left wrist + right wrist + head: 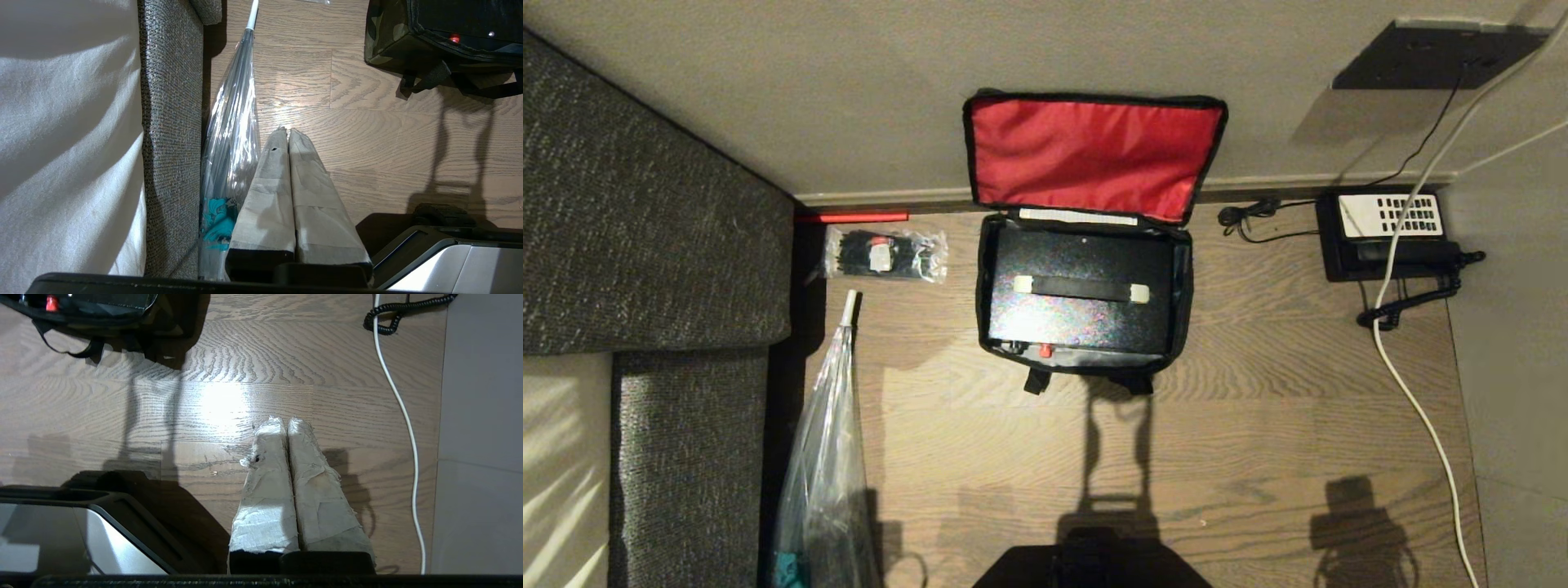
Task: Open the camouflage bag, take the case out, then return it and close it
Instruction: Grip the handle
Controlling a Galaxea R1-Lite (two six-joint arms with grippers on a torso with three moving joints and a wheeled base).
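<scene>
No readable text, brand, number or sign is shown in any view.

A white strip [1077,216] is seen along the inner rear edge of the camouflage bag [1186,282], but no writing on it can be made out. A white keypad panel [1390,215] is seen on the black telephone [1339,253]; its keys appear only as dark marks, and no digits can be read. A small white and red tag [880,253] is seen inside the clear packet [885,254], too small for any lettering to be told. No marking is seen on the case [1081,314].
</scene>
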